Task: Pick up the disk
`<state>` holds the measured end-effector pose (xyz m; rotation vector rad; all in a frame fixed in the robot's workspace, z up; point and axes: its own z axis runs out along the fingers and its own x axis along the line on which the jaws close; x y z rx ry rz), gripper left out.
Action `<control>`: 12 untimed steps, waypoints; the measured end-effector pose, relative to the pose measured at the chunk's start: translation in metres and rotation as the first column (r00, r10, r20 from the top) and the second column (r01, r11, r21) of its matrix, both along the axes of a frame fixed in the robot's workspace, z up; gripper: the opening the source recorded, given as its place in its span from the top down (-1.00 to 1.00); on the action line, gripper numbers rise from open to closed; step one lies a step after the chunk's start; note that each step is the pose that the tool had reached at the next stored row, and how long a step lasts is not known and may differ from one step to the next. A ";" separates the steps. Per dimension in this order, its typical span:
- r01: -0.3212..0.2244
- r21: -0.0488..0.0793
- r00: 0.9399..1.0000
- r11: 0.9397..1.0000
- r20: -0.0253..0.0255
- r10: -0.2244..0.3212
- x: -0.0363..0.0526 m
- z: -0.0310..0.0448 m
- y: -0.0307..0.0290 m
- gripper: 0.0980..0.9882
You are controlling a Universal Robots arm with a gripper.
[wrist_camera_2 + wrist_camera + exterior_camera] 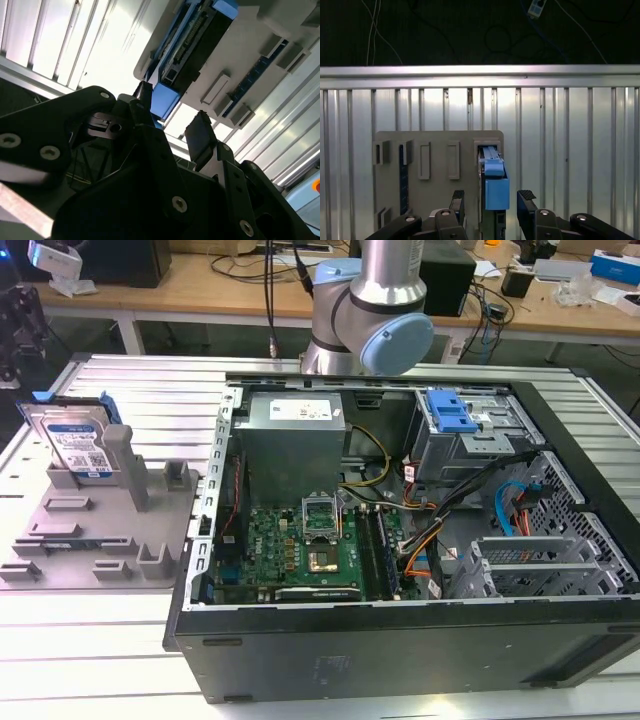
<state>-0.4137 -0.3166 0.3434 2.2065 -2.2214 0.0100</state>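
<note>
Slatted table (100,640), blue-and-white-labelled disk (75,445)

Ribbed metal table (100,660), grey plastic holder (90,540) on the exterior view's left, open computer case (400,655) just beside it

The disk (78,443) is seen as silver, with a blue-and-white label and blue side rails; the holder (92,540) is plain grey; the table (100,640) is striped with pale silver ribs; the gripper (492,199) is black; the computer case (400,660) is black, its motherboard (290,540) green.
</note>
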 end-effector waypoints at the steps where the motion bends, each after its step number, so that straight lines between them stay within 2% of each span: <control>1: 0.000 0.000 1.000 1.000 0.000 0.000 0.0003 -0.0006 0.0000 0.00; 12: 0.000 -0.001 1.000 1.000 0.000 0.000 0.0015 -0.0129 0.0005 0.00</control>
